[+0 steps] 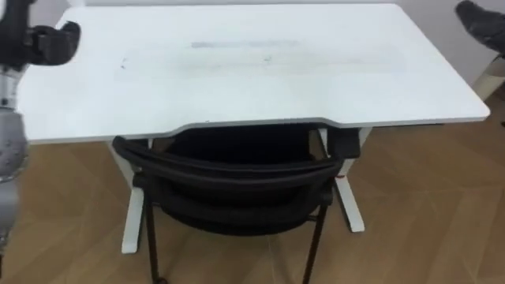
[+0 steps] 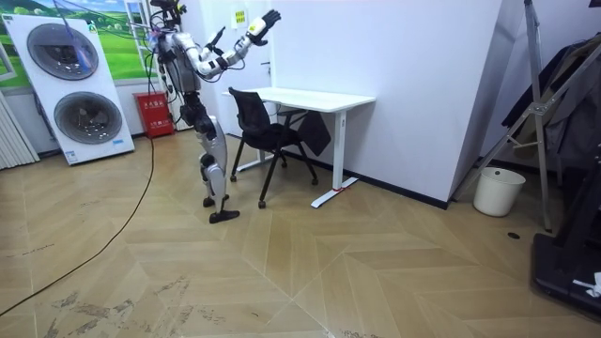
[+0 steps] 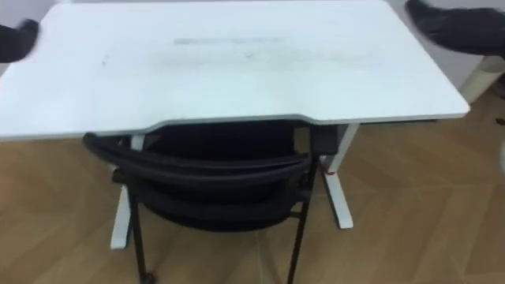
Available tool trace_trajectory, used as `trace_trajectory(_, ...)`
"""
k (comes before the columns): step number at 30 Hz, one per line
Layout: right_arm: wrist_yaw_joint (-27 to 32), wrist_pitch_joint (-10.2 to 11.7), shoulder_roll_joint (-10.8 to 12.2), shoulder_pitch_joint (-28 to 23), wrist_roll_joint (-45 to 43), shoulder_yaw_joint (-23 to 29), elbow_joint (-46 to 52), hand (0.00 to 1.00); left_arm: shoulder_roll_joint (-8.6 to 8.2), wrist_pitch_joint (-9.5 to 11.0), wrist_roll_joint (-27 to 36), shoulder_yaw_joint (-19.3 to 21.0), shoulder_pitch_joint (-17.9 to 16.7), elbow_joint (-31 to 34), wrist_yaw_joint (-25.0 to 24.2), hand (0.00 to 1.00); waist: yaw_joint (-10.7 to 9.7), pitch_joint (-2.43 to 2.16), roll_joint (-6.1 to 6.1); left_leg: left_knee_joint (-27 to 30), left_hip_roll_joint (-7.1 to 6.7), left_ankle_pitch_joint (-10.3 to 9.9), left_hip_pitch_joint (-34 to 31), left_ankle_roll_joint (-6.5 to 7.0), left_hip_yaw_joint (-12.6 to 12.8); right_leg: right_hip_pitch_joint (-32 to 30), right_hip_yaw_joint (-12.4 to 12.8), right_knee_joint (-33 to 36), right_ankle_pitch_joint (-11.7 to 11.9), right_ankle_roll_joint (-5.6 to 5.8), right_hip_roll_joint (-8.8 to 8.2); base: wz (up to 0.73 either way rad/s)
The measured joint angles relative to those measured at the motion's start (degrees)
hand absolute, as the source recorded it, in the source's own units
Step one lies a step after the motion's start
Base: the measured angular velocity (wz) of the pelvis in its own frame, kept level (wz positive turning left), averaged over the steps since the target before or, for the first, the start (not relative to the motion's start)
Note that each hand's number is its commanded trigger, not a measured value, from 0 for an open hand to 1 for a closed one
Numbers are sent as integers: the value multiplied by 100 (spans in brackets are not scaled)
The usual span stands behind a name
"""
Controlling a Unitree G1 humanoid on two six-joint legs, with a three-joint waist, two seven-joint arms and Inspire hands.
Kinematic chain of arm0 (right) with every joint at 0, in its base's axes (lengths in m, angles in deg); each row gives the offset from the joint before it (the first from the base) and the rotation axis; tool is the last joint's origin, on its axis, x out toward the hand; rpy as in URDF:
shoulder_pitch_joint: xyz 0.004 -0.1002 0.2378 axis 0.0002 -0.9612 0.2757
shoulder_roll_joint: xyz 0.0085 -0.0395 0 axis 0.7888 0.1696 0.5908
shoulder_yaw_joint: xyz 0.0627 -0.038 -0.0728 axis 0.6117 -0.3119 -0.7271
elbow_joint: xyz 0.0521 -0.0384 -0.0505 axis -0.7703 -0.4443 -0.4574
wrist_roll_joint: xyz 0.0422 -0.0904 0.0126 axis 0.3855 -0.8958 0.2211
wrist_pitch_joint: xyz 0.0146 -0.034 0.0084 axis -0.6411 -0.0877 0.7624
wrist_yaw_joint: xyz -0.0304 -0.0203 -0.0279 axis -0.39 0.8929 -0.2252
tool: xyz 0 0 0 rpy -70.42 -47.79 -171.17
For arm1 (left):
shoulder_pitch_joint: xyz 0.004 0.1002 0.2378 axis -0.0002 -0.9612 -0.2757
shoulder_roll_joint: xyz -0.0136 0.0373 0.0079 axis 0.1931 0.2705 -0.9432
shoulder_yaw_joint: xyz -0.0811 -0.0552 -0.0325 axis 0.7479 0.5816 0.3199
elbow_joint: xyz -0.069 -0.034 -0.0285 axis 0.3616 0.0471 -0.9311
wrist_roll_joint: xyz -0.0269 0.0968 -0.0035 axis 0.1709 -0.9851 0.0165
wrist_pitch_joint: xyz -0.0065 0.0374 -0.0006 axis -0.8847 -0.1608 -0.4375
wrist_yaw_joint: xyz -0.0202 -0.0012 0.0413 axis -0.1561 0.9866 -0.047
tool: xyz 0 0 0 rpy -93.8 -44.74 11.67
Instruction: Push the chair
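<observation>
The chair stands at the near edge of the desk, seat under the top, backrest on the near side. The left hand hangs by the desk's far left corner, and the right hand by its far right corner. Stacked washing machines stand at the room view's left, and a bucket is well right of the desk.

You see the black chair with its seat under the white desk, backrest just outside the front edge. Your left hand and right hand hover at the desk's far corners, well apart from the chair.
</observation>
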Motion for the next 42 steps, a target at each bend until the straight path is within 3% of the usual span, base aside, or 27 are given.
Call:
trace_trajectory(4, 383, -48, -2, -320, 617, 651, -16, 0, -1, -64, 369, 542, -521, 2, 96, 0, -76, 6, 4, -51, 56, -60, 149, -45, 129, 90, 129, -92, -9, -53, 61, -16)
trace_trajectory(9, 1209, -55, 24, -912, 1401, 1255, -109, 0, -112, -133, 792, 1152, -1059, 0, 762, 0, -177, 52, 38, -241, 55, -99, 311, -86, 182, 160, 177, -103, -81, -92, 69, -5)
trace_trajectory(12, 1515, -15, 187, -1404, 1922, 1399, -279, 0, -482, -125, 1152, 1360, -1348, 0, 1119, 0, -149, 66, 72, -241, 82, -182, 334, -105, 253, 166, 228, -116, -128, -102, 85, -11)
trace_trajectory(14, 1602, -23, 454, -1739, 2520, 1394, -501, 0, -730, -134, 1526, 1347, -1617, -82, 1335, 0, -120, 70, 81, -237, 91, -220, 326, -115, 261, 184, 253, -166, -131, -104, 99, -8)
trace_trajectory(15, 1623, -33, 777, -1980, 2917, 1345, -671, 0, -920, -141, 1764, 1304, -1850, -215, 1456, 0, -104, 69, 82, -237, 98, -250, 328, -128, 284, 188, 273, -204, -131, -105, 112, -7)
trace_trajectory(16, 1620, -36, 948, -2101, 3106, 1299, -788, 0, -1027, -145, 1911, 1274, -1962, -325, 1511, 0, -83, 68, 94, -238, 103, -268, 328, -131, 290, 187, 281, -207, -131, -105, 118, -9)
trace_trajectory(18, 1489, -125, 1568, -2454, 3919, 1118, -1559, 0, -1426, -229, 2492, 1128, -2325, -965, 1568, 0, -64, 64, 114, -257, 111, -309, 336, -141, 320, 167, 291, -204, -157, -102, 118, -6)
trace_trajectory(21, 1254, -363, 2016, -2485, 5153, 1122, -2900, 0, -1758, -327, 3023, 1025, -2538, -2160, 1544, 0, -98, 62, 119, -240, 119, -372, 319, -151, 292, 176, 282, -197, -194, -101, 123, 0)
trace_trajectory(24, 993, -378, 2149, -2505, 5827, 1071, -3917, 0, -1860, -368, 3464, 779, -2650, -2857, 1529, 0, -138, 74, 133, -210, 128, -421, 316, -160, 288, 210, 278, -197, -207, -95, 136, 0)
trace_trajectory(28, 510, -369, 2193, -2486, 5932, 738, -5131, 0, -1920, -324, 3837, 417, -2634, -4061, 1378, 0, -141, 68, 132, -216, 118, -460, 438, -167, 295, 289, 312, -200, -266, -104, 126, -3)
trace_trajectory(30, 177, -416, 2300, -2513, 5885, 475, -5865, 0, -2010, -335, 4061, 184, -2628, -4915, 1064, 0, -155, 55, 135, -220, 113, -503, 537, -181, 292, 376, 328, -193, -360, -108, 115, -2)
trace_trajectory(33, -171, -482, 2479, -2425, 5805, 442, -6726, 0, -2175, -438, 4138, 153, -2586, -5839, 642, 0, -220, 31, 111, -207, 114, -510, 570, -185, 300, 375, 314, -178, -379, -113, 111, 0)
trace_trajectory(36, -481, -631, 2556, -2336, 5809, 336, -7209, 0, -2280, -574, 4317, 167, -2575, -6367, 261, 0, -202, 33, 104, -218, 118, -516, 586, -186, 356, 374, 330, -152, -379, -113, 111, -6)
trace_trajectory(42, -1060, -902, 2560, -2005, 5488, -234, -7555, 0, -2271, -848, 4363, -2, -2437, -6985, -215, 0, -261, 41, 110, -174, 135, -579, 624, -193, 426, 369, 423, -94, -426, -118, 122, -7)
